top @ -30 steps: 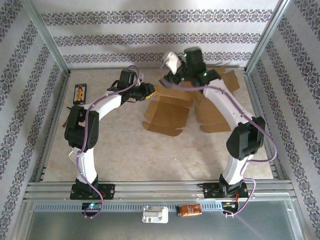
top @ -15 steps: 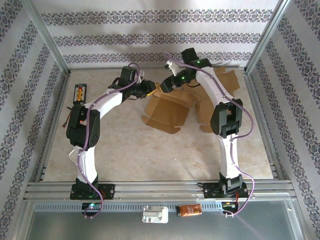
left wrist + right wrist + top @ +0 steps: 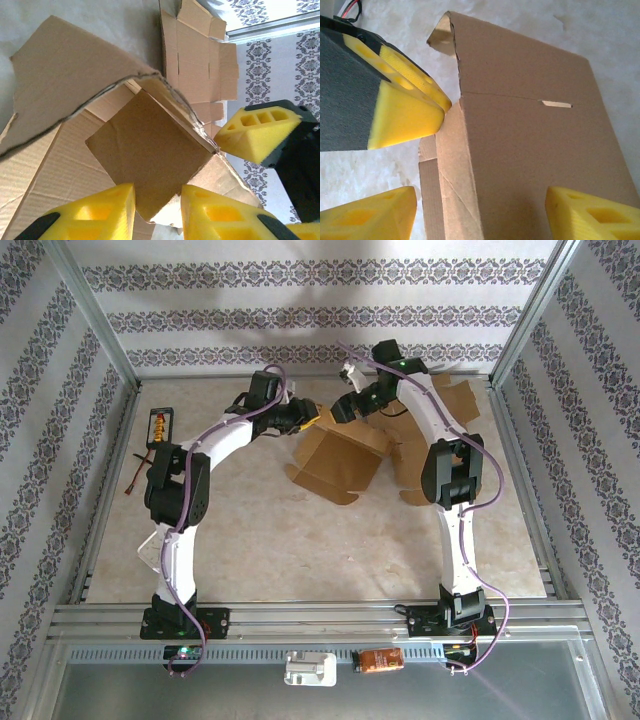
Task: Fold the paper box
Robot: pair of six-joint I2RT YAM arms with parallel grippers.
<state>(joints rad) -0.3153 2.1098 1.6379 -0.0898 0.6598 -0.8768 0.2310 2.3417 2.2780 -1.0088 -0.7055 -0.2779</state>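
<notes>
A brown cardboard box (image 3: 335, 460) lies partly raised at the back middle of the table. My left gripper (image 3: 314, 420) is at its far left corner. In the left wrist view that gripper (image 3: 157, 212) is open, with a corner of an inner flap (image 3: 147, 150) lying face-on in the gap and touching neither pad. My right gripper (image 3: 344, 410) sits just behind the box's far edge. In the right wrist view it (image 3: 480, 217) is wide open astride the standing cardboard wall (image 3: 525, 150). The two grippers are close together, almost touching.
A second flat cardboard sheet (image 3: 440, 445) with cut flaps lies to the right of the box, under the right arm. A small black and orange device (image 3: 158, 426) rests at the far left. Metal frame rails (image 3: 320, 618) and patterned walls ring the table.
The right arm has swung down from a raised pose to the box's far edge. The left gripper has edged right toward it, and the box's near panel has shifted slightly.
</notes>
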